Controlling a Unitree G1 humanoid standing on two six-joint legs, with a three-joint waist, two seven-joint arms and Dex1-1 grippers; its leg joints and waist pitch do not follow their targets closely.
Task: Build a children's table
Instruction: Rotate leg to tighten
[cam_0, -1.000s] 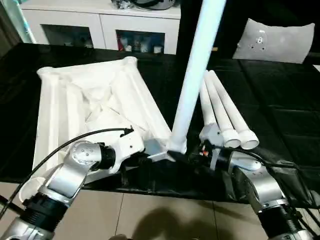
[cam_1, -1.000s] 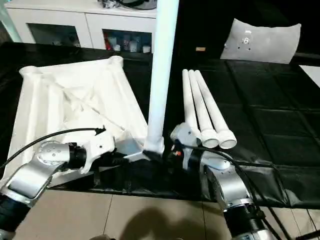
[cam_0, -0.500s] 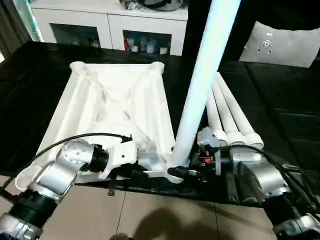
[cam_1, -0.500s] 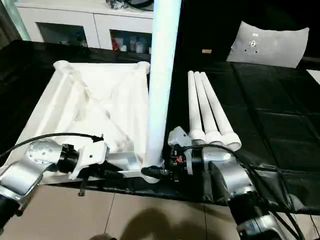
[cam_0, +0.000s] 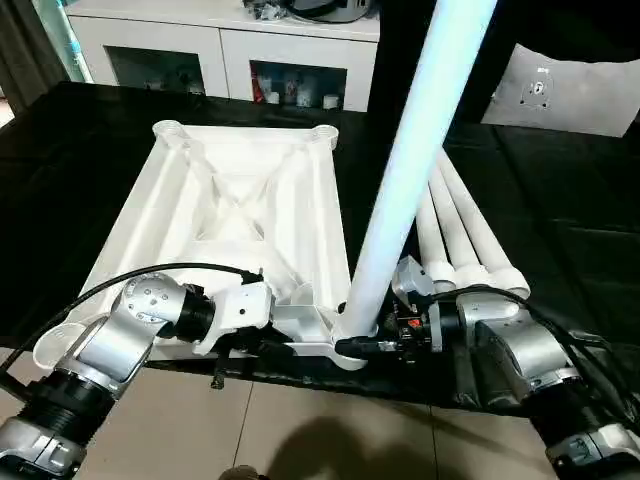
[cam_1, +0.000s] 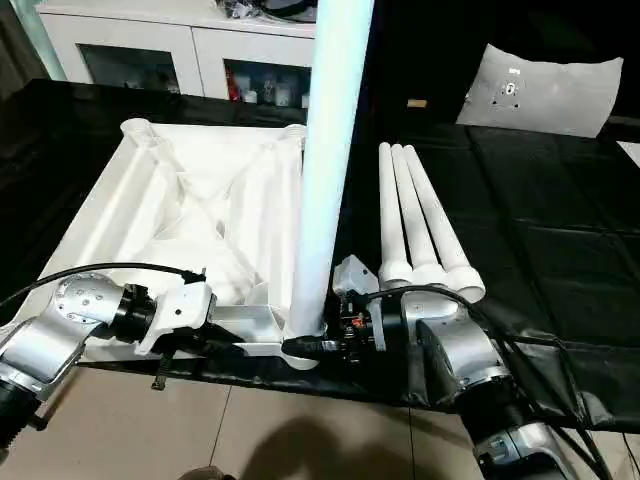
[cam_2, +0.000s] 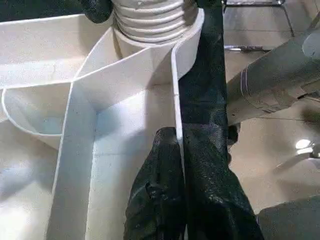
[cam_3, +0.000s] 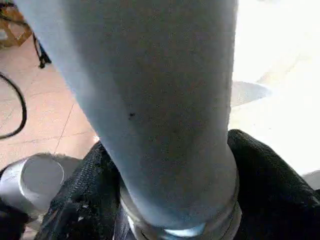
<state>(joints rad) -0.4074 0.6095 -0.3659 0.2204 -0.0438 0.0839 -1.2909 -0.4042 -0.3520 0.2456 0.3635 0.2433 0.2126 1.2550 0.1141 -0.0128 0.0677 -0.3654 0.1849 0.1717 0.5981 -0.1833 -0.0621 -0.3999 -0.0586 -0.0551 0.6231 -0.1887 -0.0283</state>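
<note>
- Table top (cam_0: 240, 215) of the children's table, laid ribbed side up on the black table (cam_0: 560, 230), its near edge along the table's front edge; sockets thus turned upward to take the legs.
- Upright leg (cam_0: 415, 170) standing in the near right corner socket (cam_0: 350, 345), threaded foot seated in the socket's collar, as seen in the left wrist view; judged to be the fitting or tightening step for the first of four legs.
- Left claw (cam_2: 181, 165) clenched on the thin rim wall of the top beside that socket, one finger on each face of the wall; apparently placed to keep the top from turning or sliding while the leg is worked.
- Right claw (cam_3: 170, 200) grasping the leg at its foot, black fingers (cam_3: 260, 175) wrapped on both sides just above the threaded end; low hold suited to twisting near the joint.
- Three spare legs (cam_1: 415, 225) lying side by side to the right of the top, wide ends toward the front edge, near the right forearm; little room between them and the working corner.
- Working corner right at the table's front edge, floor (cam_0: 300, 430) below; risk of the top slipping off if pushed forward.
- Far and right parts of the table open; white cabinet (cam_0: 210, 50) beyond the far edge.
</note>
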